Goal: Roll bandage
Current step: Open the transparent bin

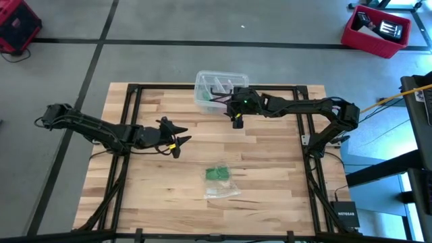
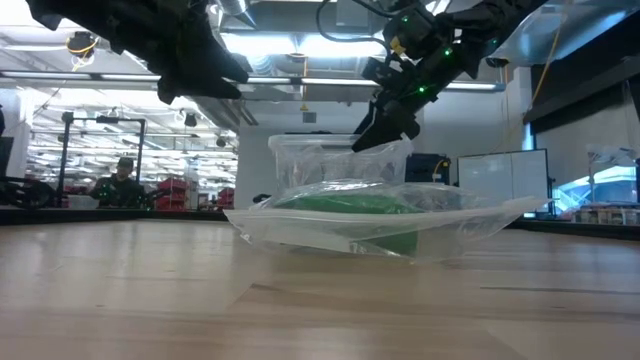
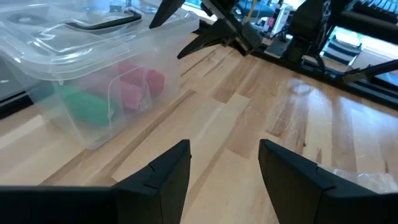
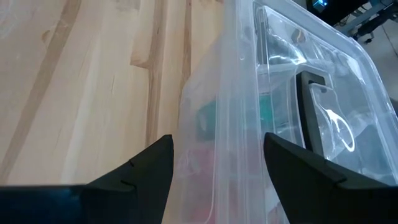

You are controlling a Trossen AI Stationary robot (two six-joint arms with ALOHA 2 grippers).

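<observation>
The bandage (image 1: 217,173) is a bright green bundle inside a clear plastic bag (image 1: 224,189) that lies flat on the wooden table, near the front middle; the low view shows the bandage (image 2: 350,208) through the bag's film. My left gripper (image 1: 181,140) hangs open above the table, left of and beyond the bag, with its fingers (image 3: 168,171) apart over bare wood. My right gripper (image 1: 237,123) hangs open at the near edge of the clear plastic box (image 1: 219,90), and the box's rim (image 4: 239,93) shows beyond its spread fingers. Neither gripper holds anything.
The clear box (image 3: 93,68) stands at the table's far middle, with pink and green items inside and a lid on top. A black frame (image 1: 131,115) runs along the table's sides. A red crate (image 1: 378,30) sits on the floor beyond the table's far right corner.
</observation>
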